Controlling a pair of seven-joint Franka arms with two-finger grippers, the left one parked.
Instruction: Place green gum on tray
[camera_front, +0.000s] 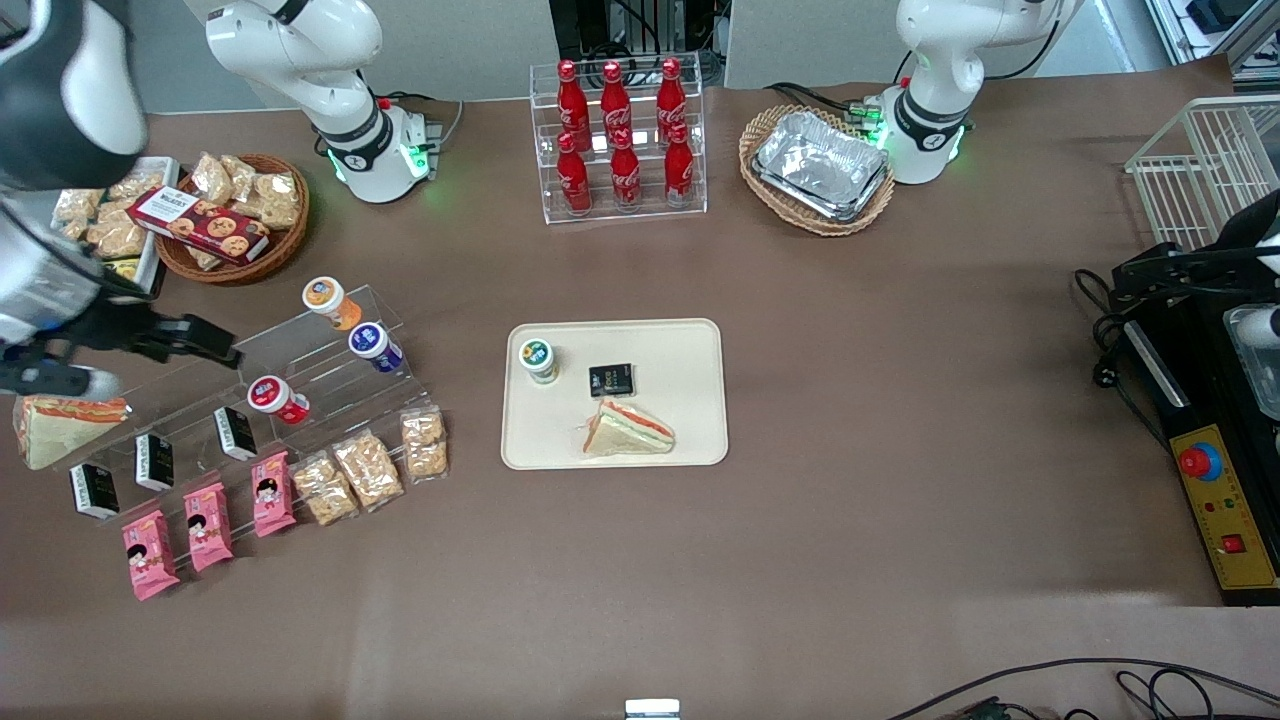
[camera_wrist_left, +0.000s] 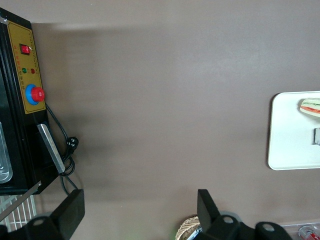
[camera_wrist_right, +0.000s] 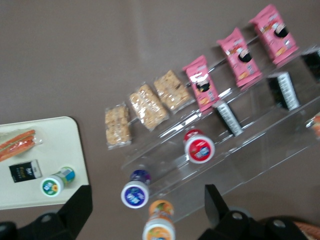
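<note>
Matt brown tabletop (camera_front: 900, 420), cloth-like and smooth. The tray (camera_front: 690, 350) looks like matt cream plastic. The green gum (camera_front: 538, 359) shows a glossy plastic lid. The hand (camera_front: 215, 350), matt black, sits over the clear glossy acrylic rack (camera_front: 330, 375). Crinkled shiny foil trays (camera_front: 822, 163) rest in woven wicker.

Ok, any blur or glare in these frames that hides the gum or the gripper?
Front view: sharp; green gum stands clear on the tray; gripper, above the acrylic shelf, is dark. Right wrist view: slightly soft, gum still readable, shelf reflective. Left wrist view: evenly lit.
</note>
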